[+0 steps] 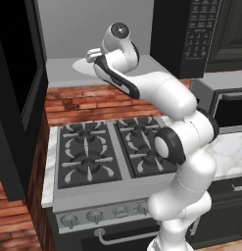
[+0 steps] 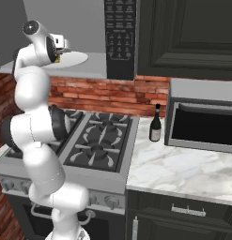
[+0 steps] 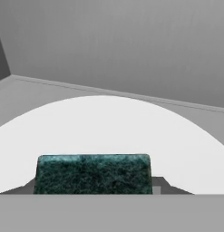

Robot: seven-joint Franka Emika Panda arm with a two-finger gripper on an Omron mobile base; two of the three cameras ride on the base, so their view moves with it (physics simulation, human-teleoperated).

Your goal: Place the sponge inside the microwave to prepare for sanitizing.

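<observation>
While the arm is reaching into the open cavity, the entries below are running one view after another.

Left base view: the gripper [image 1: 92,54] is sitting inside the microwave [image 1: 188,37], just above the white round plate [image 1: 79,66]; the black door [image 1: 19,98] is hanging open at the left; the stove [image 1: 105,152] is lying below, well apart from the hand.

Right base view: the sponge [image 2: 59,57] is showing as a small yellow edge under the hand, directly over the plate's rim; a dark bottle [image 2: 156,124] is standing on the marble counter [image 2: 183,168], beside the silver-grey box [image 2: 204,117].

Hand view: the sponge's dark green top is lying between the finger tips, over the near part of the plate, with the grey cavity wall [image 3: 131,41] rising behind.

Pincer: jaws are clamping on the sponge.

Sponge position: inside the cavity, held; whether it is touching the plate cannot be told.

Risk, release: if the sponge is hanging above the plate when let go, it is likely bouncing or rolling toward the front edge.

Risk, withdrawal: a wide swing outward is risking a knock against the open door.
</observation>
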